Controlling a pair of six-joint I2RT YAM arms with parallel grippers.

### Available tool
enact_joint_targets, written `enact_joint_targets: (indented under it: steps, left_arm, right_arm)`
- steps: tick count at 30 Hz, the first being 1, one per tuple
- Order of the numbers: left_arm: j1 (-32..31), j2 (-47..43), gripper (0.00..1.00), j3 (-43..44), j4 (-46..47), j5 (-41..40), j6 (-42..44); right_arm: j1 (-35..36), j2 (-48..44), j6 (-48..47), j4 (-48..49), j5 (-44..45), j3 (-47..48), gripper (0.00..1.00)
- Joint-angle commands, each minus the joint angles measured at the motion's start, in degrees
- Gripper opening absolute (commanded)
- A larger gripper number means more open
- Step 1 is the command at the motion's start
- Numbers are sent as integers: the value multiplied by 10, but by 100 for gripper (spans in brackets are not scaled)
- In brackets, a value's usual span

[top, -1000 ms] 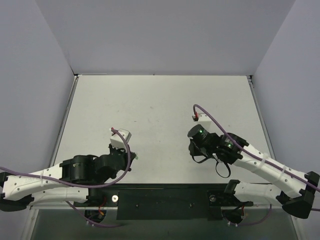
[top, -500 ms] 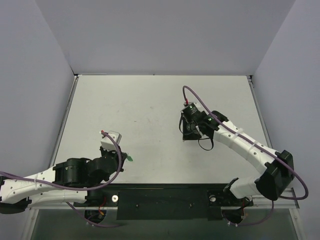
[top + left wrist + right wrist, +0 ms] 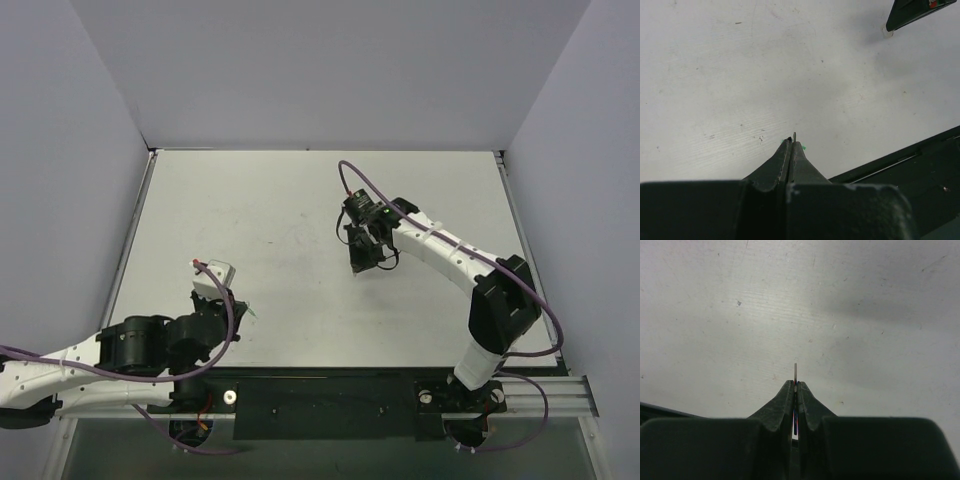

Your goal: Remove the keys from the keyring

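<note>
My left gripper (image 3: 243,316) is held up near the table's front edge, left of centre. It is shut on the green keyring (image 3: 251,314). In the left wrist view only a small green corner of the keyring (image 3: 802,147) and a thin grey sliver poke out past the closed left gripper (image 3: 791,142). My right gripper (image 3: 357,268) is over the middle of the table, well apart from the left one. In the right wrist view the right gripper (image 3: 795,385) is shut on the silver key (image 3: 796,371), seen edge-on as a thin strip sticking out of the tips.
The grey-white table (image 3: 300,200) is walled by pale panels at the back and sides. A black rail (image 3: 330,405) runs along the near edge by the arm bases. The tip of the right arm (image 3: 915,12) shows at the top right of the left wrist view.
My right arm has swung out and moved its gripper down and to the left, toward the table's middle. My left gripper has drawn back to the left. The two grippers are about as far apart as before.
</note>
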Motion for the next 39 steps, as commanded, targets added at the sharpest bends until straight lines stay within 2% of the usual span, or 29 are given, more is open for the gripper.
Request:
enact_joint_targets:
  steps: [1, 5, 6, 7, 10, 14, 19, 22, 28, 32, 36, 39]
  left_arm:
    - [1, -19, 0, 2, -1, -16, 6]
    - [0, -41, 0, -3, 2, -21, 3]
    - [0, -49, 0, -3, 2, -21, 2]
    - [0, -52, 0, -4, 2, -22, 2]
    - [0, -61, 0, -5, 4, -22, 2]
    - [0, -59, 0, -5, 4, -23, 2]
    - [0, -51, 0, -4, 4, -18, 5]
    - [0, -51, 0, -5, 9, -11, 12]
    - [0, -47, 0, -6, 14, -4, 16]
    - [0, -34, 0, -6, 15, -1, 18]
    - [1, -13, 0, -5, 15, 1, 20]
    - [0, 4, 0, -3, 16, 5, 14]
  right_arm:
    - [-12, 19, -15, -26, -1, 27, 1]
    - [-16, 28, -19, -25, -2, 25, 13]
    - [-17, 30, -19, -22, -1, 24, 22]
    - [-17, 31, -20, -21, -1, 22, 25]
    - [-17, 30, -22, -19, 1, 19, 45]
    - [-17, 14, -21, -12, 8, 1, 64]
    - [-17, -47, -1, 40, 26, -75, 78]
    - [-10, -100, 13, 87, 43, -158, 81]
    - [13, -230, 21, 161, 149, -296, 82]
    - [69, -344, 21, 213, 252, -382, 82]
    - [136, -421, 22, 267, 316, -459, 82]
    - [157, -463, 43, 286, 357, -515, 82]
